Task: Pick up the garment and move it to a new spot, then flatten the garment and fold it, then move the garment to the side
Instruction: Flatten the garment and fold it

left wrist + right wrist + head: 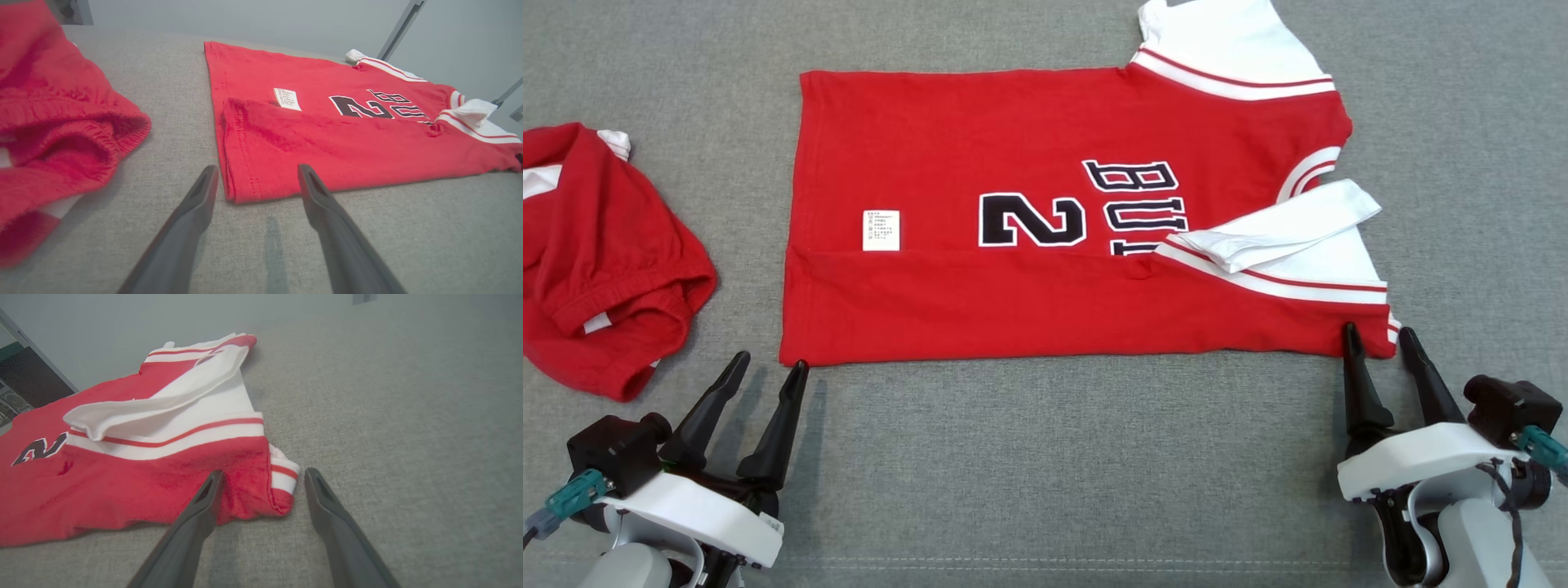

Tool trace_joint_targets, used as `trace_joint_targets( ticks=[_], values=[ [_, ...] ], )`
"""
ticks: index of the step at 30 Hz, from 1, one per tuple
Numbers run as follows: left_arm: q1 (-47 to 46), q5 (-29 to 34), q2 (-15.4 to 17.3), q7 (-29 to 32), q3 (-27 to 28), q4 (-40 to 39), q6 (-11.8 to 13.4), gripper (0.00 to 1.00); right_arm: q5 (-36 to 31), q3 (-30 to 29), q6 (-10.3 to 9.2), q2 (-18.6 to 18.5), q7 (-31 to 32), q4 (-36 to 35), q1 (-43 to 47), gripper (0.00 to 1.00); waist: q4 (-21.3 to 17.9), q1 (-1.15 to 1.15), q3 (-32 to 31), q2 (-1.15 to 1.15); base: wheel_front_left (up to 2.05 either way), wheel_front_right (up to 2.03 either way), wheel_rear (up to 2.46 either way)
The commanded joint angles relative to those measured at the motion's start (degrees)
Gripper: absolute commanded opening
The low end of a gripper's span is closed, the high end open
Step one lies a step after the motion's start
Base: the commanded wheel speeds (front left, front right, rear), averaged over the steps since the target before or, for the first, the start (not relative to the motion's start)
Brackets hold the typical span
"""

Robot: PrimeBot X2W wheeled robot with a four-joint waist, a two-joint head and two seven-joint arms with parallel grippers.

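Observation:
The garment (1013,131) is a red jersey with white sleeves and a black "2". It lies spread on the grey surface with its near long edge folded over. My left gripper (770,365) is open at the garment's near left corner. In the left wrist view that corner of the garment (327,139) sits just ahead of the left gripper (258,168), between the fingertips. My right gripper (1377,331) is open at the near right corner. There the striped cuff end of the garment (122,482) lies between the spread tips of the right gripper (265,472).
A second red garment (596,253) lies crumpled at the far left, close to my left arm, and shows large as the red garment (49,122) in the left wrist view. The grey cloth surface (1054,457) stretches in front of the jersey.

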Motion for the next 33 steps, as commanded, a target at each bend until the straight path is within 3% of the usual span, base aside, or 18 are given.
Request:
trace_joint_targets(
  ticks=[1,4,8,9,16,33],
  values=[
    [-0.72,0.07,2.02,-0.35,2.20,-1.13,-0.01,1.00,0.74,1.36,-0.24,-0.39,-0.76,-0.99,-0.86,1.00,0.26,0.00,0.21,0.00,0.00,0.00,0.00],
    [-0.61,-0.04,2.25,-0.35,2.22,-1.13,-0.01,1.00,3.21,2.09,-0.24,-0.39,-0.77,-0.33,-1.24,1.00,0.45,0.00,0.42,0.00,0.00,0.00,0.00],
    [-0.55,-0.15,2.35,-0.35,2.16,-0.92,-0.01,1.00,4.28,2.89,-0.24,-0.39,-0.77,0.91,-1.64,0.05,0.35,0.00,0.54,0.00,0.00,0.00,0.00],
    [-0.62,-0.16,2.36,-0.35,2.13,-0.90,-0.01,1.00,4.30,2.92,-0.24,-0.39,-0.77,1.00,-1.70,0.00,0.28,0.00,0.59,0.00,0.00,0.00,0.00],
    [-1.56,-4.89,2.70,-0.35,0.86,0.49,-0.01,1.00,2.53,2.40,-0.24,-0.39,-0.77,-1.76,-1.78,0.00,-1.01,0.00,1.92,0.00,0.00,0.00,0.00],
    [-3.47,-11.84,5.71,-0.35,0.76,4.38,-0.01,1.00,3.08,7.49,-0.24,-0.39,-0.77,-8.48,-0.63,0.00,-5.02,0.00,5.10,0.00,0.00,0.00,0.00]
  ],
)
